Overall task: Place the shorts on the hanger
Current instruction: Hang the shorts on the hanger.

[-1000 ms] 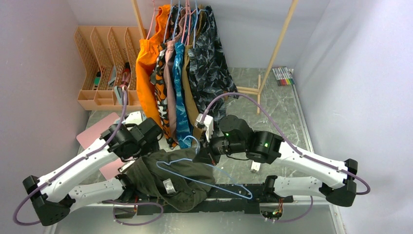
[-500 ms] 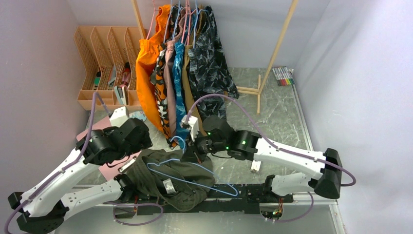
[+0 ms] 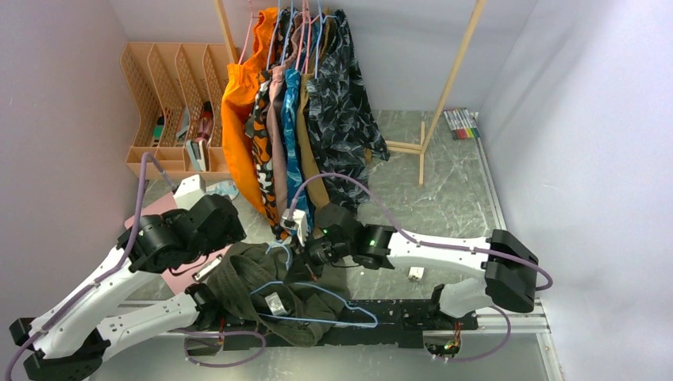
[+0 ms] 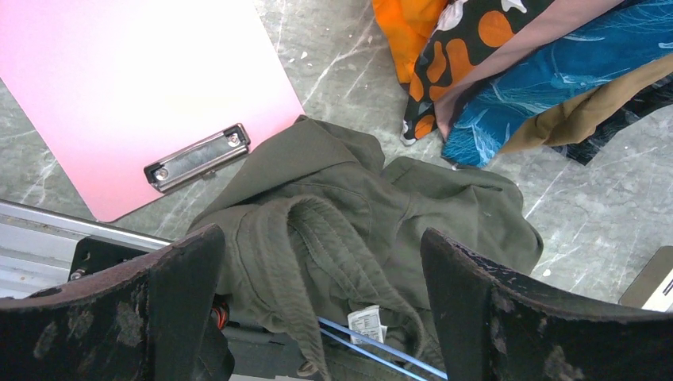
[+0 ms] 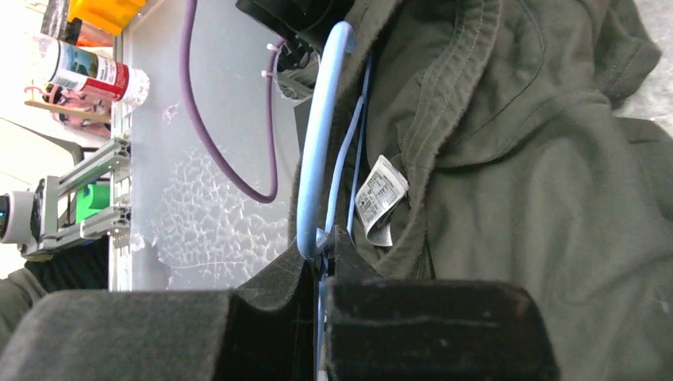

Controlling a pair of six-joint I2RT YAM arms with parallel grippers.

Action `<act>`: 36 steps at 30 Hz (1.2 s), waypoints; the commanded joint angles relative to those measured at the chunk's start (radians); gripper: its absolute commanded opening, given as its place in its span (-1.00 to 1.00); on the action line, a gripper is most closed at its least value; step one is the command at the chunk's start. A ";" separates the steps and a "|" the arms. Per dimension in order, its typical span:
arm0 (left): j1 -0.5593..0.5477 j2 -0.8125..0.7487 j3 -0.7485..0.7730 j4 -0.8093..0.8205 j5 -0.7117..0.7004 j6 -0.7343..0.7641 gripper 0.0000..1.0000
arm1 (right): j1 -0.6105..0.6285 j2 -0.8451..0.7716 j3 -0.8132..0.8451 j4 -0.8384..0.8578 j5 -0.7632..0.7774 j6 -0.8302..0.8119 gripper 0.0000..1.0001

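The table (image 3: 444,182) carries the shorts (image 3: 246,282) in a heap at its near edge, partly over the arm bases. The hanger (image 5: 321,135) lies across them, and I cannot tell whether it is threaded through. The right fingers (image 5: 337,248) are pinched tight where the hook meets the frame. A pull from there may slide the thin frame off the heap, or snag the waistband and drag the shorts over the edge. The left fingers (image 4: 484,302) hang spread wide above the shorts, holding nothing, so the fabric is unpinned.

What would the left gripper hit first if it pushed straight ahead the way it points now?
The left gripper would most likely meet the olive-green shorts first, at the ribbed waistband between its open jaws; depth is unclear.
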State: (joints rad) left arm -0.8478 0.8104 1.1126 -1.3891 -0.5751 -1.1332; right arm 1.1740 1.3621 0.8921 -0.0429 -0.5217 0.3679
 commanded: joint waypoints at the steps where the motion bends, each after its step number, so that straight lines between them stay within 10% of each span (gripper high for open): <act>1: 0.006 -0.018 -0.014 -0.010 -0.012 -0.007 0.93 | 0.038 0.017 -0.079 0.366 0.071 0.074 -1.00; 17: 0.005 -0.056 0.074 -0.010 0.008 0.001 0.93 | 0.069 0.228 -0.296 1.426 0.445 0.148 -1.00; 36: 0.006 0.025 0.190 -0.011 -0.078 0.135 0.98 | 0.088 0.135 -0.501 1.703 0.630 0.114 -1.00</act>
State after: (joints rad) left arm -0.8478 0.8001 1.2602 -1.3968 -0.6060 -1.0615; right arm 1.2545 1.5219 0.4213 1.4906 0.0414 0.5114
